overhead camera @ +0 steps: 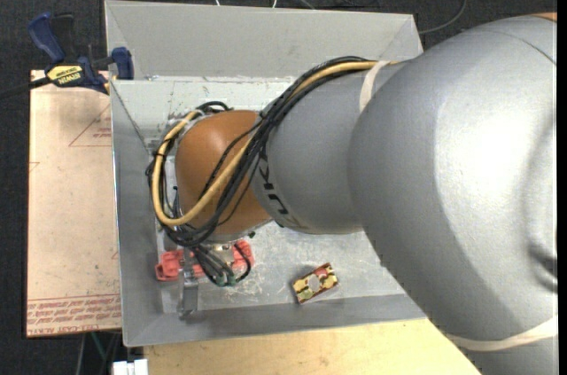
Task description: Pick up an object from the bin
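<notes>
- From my station I see the arm point(425, 160) come in from the right of the camera view and cover most of the grey metal bin point(131, 214).
- Its wrist carries a rounded orange cover point(213, 160), with black and yellow cables point(168, 178) looped round it and trailing down beneath it.
- The gripper point(190, 283) sits low in the bin's front left part, close to the left wall and just off the front wall, right down near the floor.
- I cannot tell whether the tool is released or clenched; the cover and the cable bundle hide too much of it.
- Red bits point(166, 267) show on both sides of the gripper's base, touching or nearly touching it. I cannot say whether they belong to the tool or lie loose in the bin.
- The one loose thing I can make out clearly is a small gold-and-red packet point(314, 283). It lies flat and a little tilted on the bin floor, near the front wall, to the right of the gripper and apart from it.
- I see nothing held in the gripper.
</notes>
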{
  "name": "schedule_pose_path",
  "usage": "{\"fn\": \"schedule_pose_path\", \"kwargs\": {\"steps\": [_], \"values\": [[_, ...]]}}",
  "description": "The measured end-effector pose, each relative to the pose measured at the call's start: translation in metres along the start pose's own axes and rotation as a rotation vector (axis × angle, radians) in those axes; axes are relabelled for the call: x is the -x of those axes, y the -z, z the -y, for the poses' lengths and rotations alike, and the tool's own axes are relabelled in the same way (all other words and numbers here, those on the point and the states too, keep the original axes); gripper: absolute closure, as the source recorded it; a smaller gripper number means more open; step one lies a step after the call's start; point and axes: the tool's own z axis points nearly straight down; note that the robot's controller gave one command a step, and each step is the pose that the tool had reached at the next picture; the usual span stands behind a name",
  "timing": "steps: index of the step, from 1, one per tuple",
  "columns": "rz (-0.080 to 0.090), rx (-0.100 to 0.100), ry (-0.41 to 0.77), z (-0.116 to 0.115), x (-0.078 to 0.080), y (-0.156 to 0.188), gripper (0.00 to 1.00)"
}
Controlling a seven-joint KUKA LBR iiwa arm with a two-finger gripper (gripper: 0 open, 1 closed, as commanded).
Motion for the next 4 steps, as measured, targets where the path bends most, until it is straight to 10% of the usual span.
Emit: {"fn": "schedule_pose_path", "kwargs": {"steps": [1,2,4], "values": [[0.017,0.002,-0.342,0.048,0.020,-0.030,0.00],[0.003,0.003,-0.221,0.017,-0.013,-0.029,1.00],[-0.001,0.001,-0.222,0.017,-0.014,-0.017,1.00]]}}
